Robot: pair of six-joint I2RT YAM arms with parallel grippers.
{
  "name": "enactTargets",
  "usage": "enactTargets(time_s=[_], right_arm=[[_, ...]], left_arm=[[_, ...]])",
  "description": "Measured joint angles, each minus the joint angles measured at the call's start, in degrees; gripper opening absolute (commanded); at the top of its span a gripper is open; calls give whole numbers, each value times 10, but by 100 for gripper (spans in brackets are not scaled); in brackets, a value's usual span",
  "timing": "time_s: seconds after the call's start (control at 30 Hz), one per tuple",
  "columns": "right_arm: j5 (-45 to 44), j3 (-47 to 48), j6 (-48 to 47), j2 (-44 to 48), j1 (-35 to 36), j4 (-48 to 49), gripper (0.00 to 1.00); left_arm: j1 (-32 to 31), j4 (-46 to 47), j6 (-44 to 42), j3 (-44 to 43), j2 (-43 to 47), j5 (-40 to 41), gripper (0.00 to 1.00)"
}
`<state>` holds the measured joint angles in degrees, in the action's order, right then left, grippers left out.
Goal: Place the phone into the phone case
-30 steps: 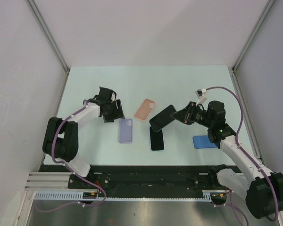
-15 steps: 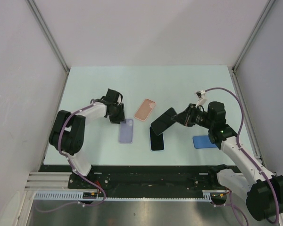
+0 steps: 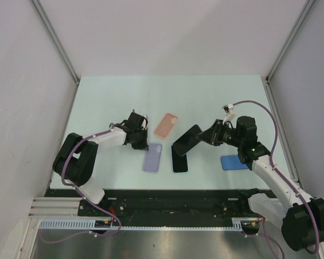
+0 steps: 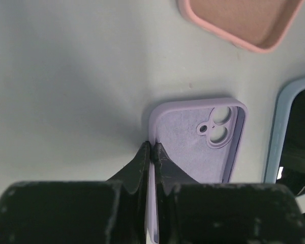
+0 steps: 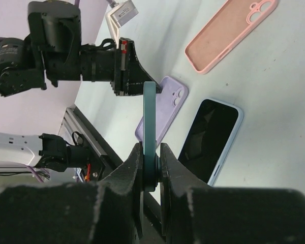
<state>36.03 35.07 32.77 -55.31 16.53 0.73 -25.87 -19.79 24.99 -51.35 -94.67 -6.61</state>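
Note:
My left gripper [image 3: 142, 141] [image 4: 151, 148] is shut on the long side wall of a lilac phone case [image 3: 152, 157] [image 4: 198, 145], which lies open side up on the table. One finger is inside the wall and the other outside. My right gripper [image 3: 208, 136] [image 5: 151, 152] is shut on a dark phone [image 3: 186, 139] with a teal edge [image 5: 149, 112]. It holds that phone tilted in the air, right of the lilac case [image 5: 162, 109].
A pink case [image 3: 166, 124] [image 4: 239, 20] [image 5: 229, 30] lies open side up behind the lilac one. A second phone with a pale blue rim [image 3: 179, 160] [image 5: 211, 140] [image 4: 295, 137] lies flat under the held phone. A blue case [image 3: 233, 162] lies by the right arm.
My left gripper came down, closed on the lilac case's wall and shifted the case right and toward the arms. The right arm with its phone has hardly moved.

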Motion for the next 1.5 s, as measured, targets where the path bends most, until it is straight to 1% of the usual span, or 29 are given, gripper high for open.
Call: enactTargets(time_s=[0.1,0.13,0.17,0.23,0.27,0.3,0.37,0.5,0.67,0.73,0.87,0.97,1.1,1.3,1.33,1.4,1.43,1.5], right_arm=[[-6,0,-1,-17,13,4,3],[-8,0,-3,-25,22,5,3],[-9,0,-4,-32,32,7,3],[-11,0,-7,-46,50,13,3],[-10,0,-10,-54,59,17,3],[-10,0,-12,-64,66,23,3],[-8,1,-15,-89,82,42,3],[0,12,-24,-154,107,71,3],[28,73,-54,-265,146,78,3],[47,98,-68,-297,156,79,3],[87,172,-109,-371,171,69,4],[107,219,-141,-417,178,63,4],[134,248,-166,-460,181,59,5],[172,285,-210,-517,181,18,6],[176,290,-214,-522,181,13,6],[187,301,-223,-534,181,4,6],[191,304,-225,-537,181,3,6],[199,307,-229,-543,181,3,6]], left_arm=[[-22,9,0,16,13,-3,9],[-26,12,0,20,17,-4,12],[-29,13,0,24,21,-7,22],[-31,11,1,29,31,-12,39],[-31,10,3,29,36,-11,54],[-31,8,5,29,42,-11,62],[-31,0,11,28,59,-8,71],[-29,-31,31,16,114,16,72],[-6,-57,47,14,197,30,71],[14,-55,51,31,236,26,71],[56,-54,62,85,296,-11,70],[65,-52,71,121,309,-35,70],[66,-48,85,156,322,-63,68],[68,-21,98,189,330,-99,64],[68,-17,100,194,330,-104,60],[68,-8,103,207,330,-117,55],[68,-4,106,212,331,-122,48],[68,3,112,228,337,-136,39]])
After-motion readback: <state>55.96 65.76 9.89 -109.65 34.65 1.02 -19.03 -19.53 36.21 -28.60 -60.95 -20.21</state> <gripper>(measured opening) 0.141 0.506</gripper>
